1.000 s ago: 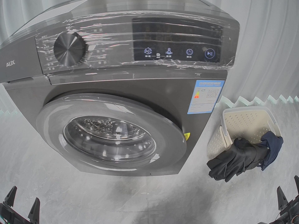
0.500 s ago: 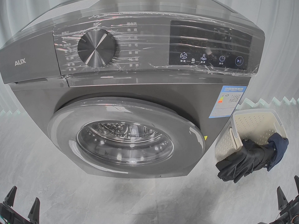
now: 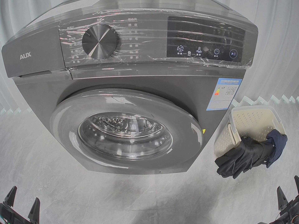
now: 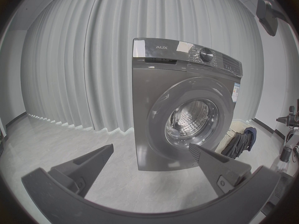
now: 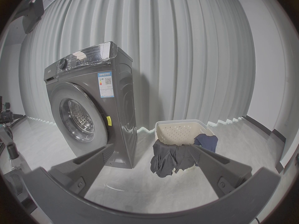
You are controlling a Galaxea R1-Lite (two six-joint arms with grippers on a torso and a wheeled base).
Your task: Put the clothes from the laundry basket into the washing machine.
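A grey front-loading washing machine (image 3: 130, 78) stands ahead with its round door (image 3: 124, 134) shut; it also shows as the washing machine (image 4: 183, 103) and the washing machine (image 5: 90, 103). To its right on the floor sits a cream laundry basket (image 3: 255, 122), also seen as the basket (image 5: 180, 131). A black garment (image 3: 243, 159) hangs over the basket's front rim, with a navy garment (image 3: 277, 142) beside it. My left gripper (image 3: 21, 203) sits low at the left, open and empty. My right gripper (image 3: 288, 192) sits low at the right, open and empty, short of the basket.
Pale pleated curtains (image 5: 187, 53) run behind the machine and basket. Grey tiled floor (image 3: 124, 196) lies open between the grippers and the machine. A dark baseboard (image 5: 264, 128) edges the wall at the right.
The whole head view has shifted, so the camera moved: the machine and basket now sit further right and slightly higher than a second ago. Both grippers keep their place in view.
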